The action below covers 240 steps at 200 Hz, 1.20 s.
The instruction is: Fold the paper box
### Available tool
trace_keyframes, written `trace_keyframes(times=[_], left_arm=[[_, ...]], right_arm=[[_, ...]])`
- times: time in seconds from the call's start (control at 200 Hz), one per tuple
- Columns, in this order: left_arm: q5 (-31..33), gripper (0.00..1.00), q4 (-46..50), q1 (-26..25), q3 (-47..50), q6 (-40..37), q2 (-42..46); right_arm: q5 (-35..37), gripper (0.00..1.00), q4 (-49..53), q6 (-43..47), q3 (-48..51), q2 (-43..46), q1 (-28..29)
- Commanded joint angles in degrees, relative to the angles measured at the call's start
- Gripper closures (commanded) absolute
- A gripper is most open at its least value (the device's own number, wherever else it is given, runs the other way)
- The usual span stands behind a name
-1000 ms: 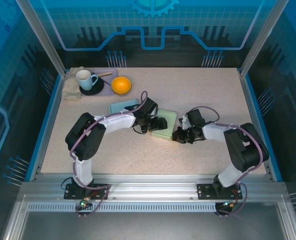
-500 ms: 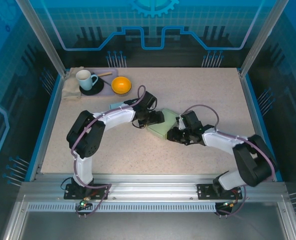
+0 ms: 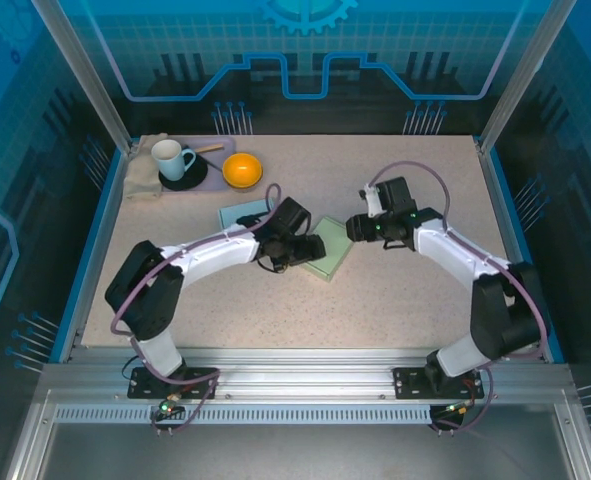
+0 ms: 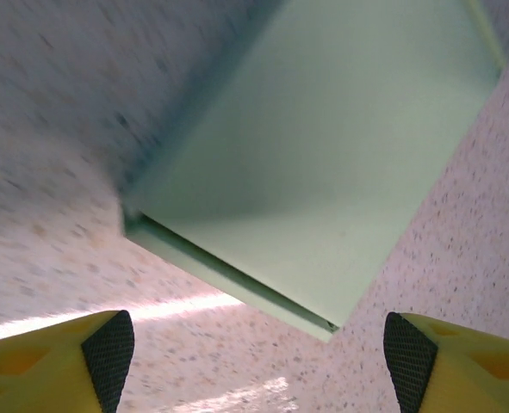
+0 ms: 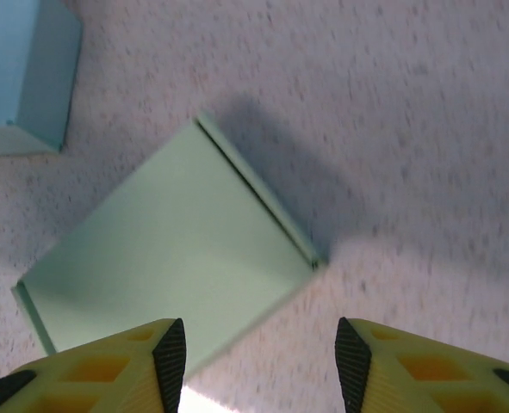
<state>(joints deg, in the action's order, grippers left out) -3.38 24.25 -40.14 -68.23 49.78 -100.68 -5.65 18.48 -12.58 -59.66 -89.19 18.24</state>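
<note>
Flanking one green paper box [image 3: 332,246], two open hands: left hand [image 4: 258,348], right hand [image 5: 261,357]

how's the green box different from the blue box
Colour: the green box is pale green, the blue box light blue. Place: the green box lies centrally; the blue box sits farther back and left, nearer the bowl. Both are plain rectangular boxes.

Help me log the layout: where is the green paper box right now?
In the top view the green paper box lies flat between the left gripper and the right gripper, with a blue box to its left.
</note>
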Motion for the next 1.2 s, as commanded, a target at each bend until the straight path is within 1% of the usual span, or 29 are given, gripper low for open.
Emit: trace_keyframes(times=[0.0, 0.125, 0.265, 0.375, 0.445, 0.515, 0.575, 0.72, 0.825, 0.96, 1.03, 1.195], left_arm=[[-1.45, 0.20, -3.58, -0.38, 0.24, 5.18, -2.88], [-0.76, 0.20, -3.65, -0.42, -2.18, 4.52, -5.81], [0.01, 0.22, -2.88, -0.27, -5.89, 3.28, -9.91], [-0.15, 0.27, -4.00, 0.95, -8.97, 2.71, -12.80], [-0.14, 0.28, -3.86, 2.18, -12.24, 1.77, -15.04], [-0.06, 0.32, -2.73, 3.19, -17.34, -0.30, -17.73], [0.27, 0.34, -1.53, 3.72, -22.01, -2.57, -20.09], [1.88, 0.34, 0.03, 4.92, -31.34, -7.12, -25.31], [2.12, 0.34, 1.10, 5.99, -35.86, -8.28, -28.61], [4.21, 0.33, 2.22, 7.35, -38.34, -9.67, -30.81], [4.59, 0.32, 3.24, 8.08, -39.23, -10.18, -31.25], [7.41, 0.26, 6.39, 8.93, -40.71, -12.52, -30.35]], right_arm=[[-5.55, 0.48, -2.64, 5.09, -3.70, -6.57, -1.64], [-5.38, 0.48, -2.47, 5.74, -8.07, -13.64, -1.66], [-4.72, 0.48, -2.81, 5.11, -9.08, -16.82, -1.78], [-4.25, 0.49, -3.53, 3.40, -7.54, -16.65, -1.84], [-3.54, 0.50, -4.10, 1.88, -5.88, -15.67, -2.23], [-3.04, 0.51, -5.17, -0.25, -4.10, -14.61, -3.19], [-2.62, 0.51, -5.92, -2.45, -2.71, -13.48, -4.08], [-2.15, 0.52, -7.21, -5.50, -2.45, -13.32, -5.13], [-2.11, 0.52, -7.52, -7.35, -4.38, -15.30, -5.13], [-2.78, 0.51, -8.15, -10.03, -6.65, -17.59, -5.06], [-1.80, 0.50, -7.94, -11.33, -7.14, -17.73, -5.06], [0.69, 0.49, -7.48, -11.77, -6.95, -15.96, -5.37]])
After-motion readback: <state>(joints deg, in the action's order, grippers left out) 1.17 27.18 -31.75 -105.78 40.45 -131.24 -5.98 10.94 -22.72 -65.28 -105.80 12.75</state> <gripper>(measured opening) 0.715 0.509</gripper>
